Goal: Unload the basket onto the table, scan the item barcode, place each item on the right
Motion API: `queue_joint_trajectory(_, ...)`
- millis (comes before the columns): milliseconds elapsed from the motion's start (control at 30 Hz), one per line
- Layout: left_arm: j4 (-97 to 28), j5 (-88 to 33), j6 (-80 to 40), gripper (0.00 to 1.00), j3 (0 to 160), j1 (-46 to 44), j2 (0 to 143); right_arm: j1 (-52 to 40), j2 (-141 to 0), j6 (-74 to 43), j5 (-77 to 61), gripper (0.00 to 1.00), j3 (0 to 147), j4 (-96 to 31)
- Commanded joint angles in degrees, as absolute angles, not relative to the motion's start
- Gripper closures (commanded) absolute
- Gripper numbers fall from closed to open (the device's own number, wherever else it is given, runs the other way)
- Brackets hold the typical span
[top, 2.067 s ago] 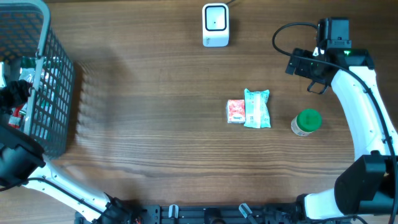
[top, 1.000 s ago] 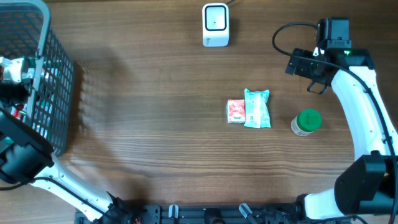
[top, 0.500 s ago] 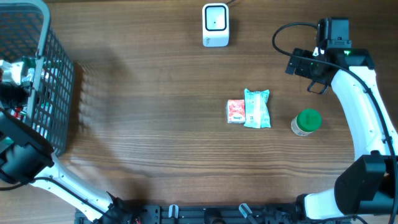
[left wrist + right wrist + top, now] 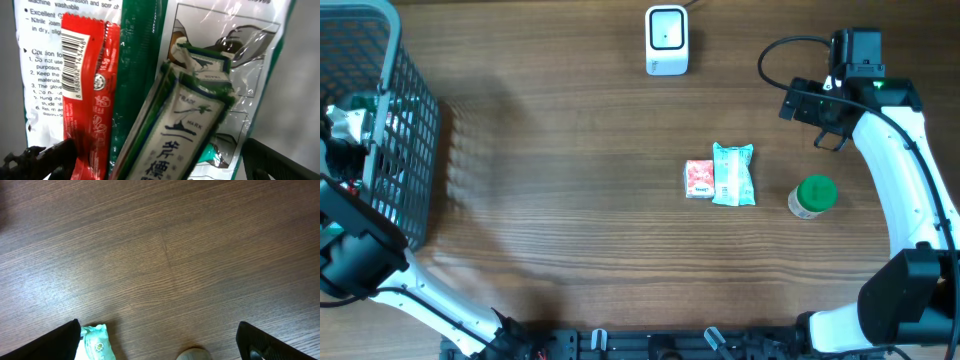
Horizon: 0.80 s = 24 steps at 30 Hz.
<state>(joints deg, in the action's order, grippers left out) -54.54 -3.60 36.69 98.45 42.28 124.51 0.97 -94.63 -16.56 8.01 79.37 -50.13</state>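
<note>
The white barcode scanner (image 4: 667, 40) stands at the table's far edge. A pink packet (image 4: 699, 179), a mint packet (image 4: 733, 175) and a green-lidded jar (image 4: 813, 196) lie right of centre. My left gripper (image 4: 160, 165) is open inside the plastic basket (image 4: 395, 60), right above packed items: a red packet with a barcode (image 4: 85, 75), a green-and-white box (image 4: 185, 125) and a clear packet (image 4: 245, 65). The box lies between the spread fingers (image 4: 42, 157), not clamped. My right gripper (image 4: 160, 347) hangs open over bare wood, beyond the mint packet (image 4: 95, 342) and the jar (image 4: 195, 355).
The tall plastic basket fills the far left corner, and my left arm (image 4: 345, 250) reaches into it from the front. A white packet with printed text (image 4: 40, 45) lies under the red one. Wood spreads between the basket and the items.
My left wrist has shifted a little inside the basket, and the packets near it have moved slightly. The right arm and the items on the table are unchanged.
</note>
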Motion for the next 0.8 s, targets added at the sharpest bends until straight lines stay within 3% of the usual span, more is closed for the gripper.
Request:
queue_joint_trajectory(0, -53.9, 1.6, 32.8, 0.08, 94.4, 42.5, 125.7, 0.9, -94.3, -16.1, 9.1, 0.00, 79.9, -50.0)
queue_joint_trajectory(67, -53.2, 1.5, 31.8, 0.25, 94.3, 42.5, 125.7, 1.0, -94.3, -16.1, 9.1, 0.00, 79.9, -50.0)
queue_joint_trajectory(167, -52.9, 1.5, 31.0, 0.64, 94.3, 42.5, 125.7, 0.9, -94.3, -16.1, 9.1, 0.00, 79.9, -50.0)
queue_joint_trajectory(267, -52.9, -0.6, 31.0, 0.59, 94.3, 42.5, 125.7, 1.0, -94.3, -16.1, 9.1, 0.00, 79.9, -50.0)
queue_joint_trajectory(367, -52.9, -3.9, 31.0, 0.73, 94.3, 42.5, 125.7, 0.9, -94.3, -16.1, 9.1, 0.00, 79.9, -50.0)
queue_joint_trajectory(500, -52.7, -4.5, 31.0, 0.77, 94.3, 42.5, 125.7, 0.9, -94.3, -16.1, 9.1, 0.00, 79.9, -50.0)
queue_joint_trajectory(600, -52.3, -4.5, 29.6, 0.96, 94.3, 42.5, 125.7, 1.0, -94.3, -16.1, 9.1, 0.00, 79.9, -50.0)
queue_joint_trajectory(767, -50.0, -5.1, 26.2, 0.96, 94.7, 42.5, 125.4, 1.0, -94.3, -16.1, 9.1, 0.00, 79.9, -50.0)
